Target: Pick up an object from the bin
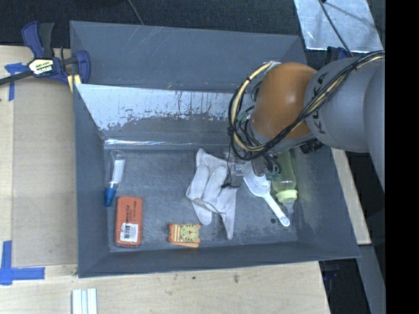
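One crumpled white cloth [211,191] lies under the claw [232,177], whose state is unclear.

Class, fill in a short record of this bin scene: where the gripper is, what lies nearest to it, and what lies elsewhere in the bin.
container: grey bin
gripper: gripper, over the bin's middle
nearest thing: crumpled white cloth, the gripper at its right edge
to view's right: white plastic spoon; pale green bottle
to view's left: blue-capped tube; orange box
near front wall: small yellow packet
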`<control>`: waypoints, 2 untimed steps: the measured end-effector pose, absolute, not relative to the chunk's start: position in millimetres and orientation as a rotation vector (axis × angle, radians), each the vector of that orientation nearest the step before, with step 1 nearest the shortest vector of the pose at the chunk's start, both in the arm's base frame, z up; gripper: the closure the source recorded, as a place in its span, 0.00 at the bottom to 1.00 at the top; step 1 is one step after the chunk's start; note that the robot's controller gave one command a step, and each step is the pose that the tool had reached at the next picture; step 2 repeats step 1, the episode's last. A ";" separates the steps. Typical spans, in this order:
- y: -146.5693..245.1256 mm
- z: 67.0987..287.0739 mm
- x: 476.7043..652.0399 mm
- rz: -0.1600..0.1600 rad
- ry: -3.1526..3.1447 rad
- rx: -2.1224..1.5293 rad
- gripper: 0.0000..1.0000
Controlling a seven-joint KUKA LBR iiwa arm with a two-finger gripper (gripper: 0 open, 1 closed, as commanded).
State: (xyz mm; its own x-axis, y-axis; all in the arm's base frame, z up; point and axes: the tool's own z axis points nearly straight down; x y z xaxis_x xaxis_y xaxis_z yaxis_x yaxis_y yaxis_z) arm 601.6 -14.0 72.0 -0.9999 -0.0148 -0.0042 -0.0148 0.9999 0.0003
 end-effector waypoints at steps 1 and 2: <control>-14.6 220.8 614.4 -0.001 3.133 -0.133 1.00; -14.6 220.8 614.4 -0.001 3.133 -0.133 1.00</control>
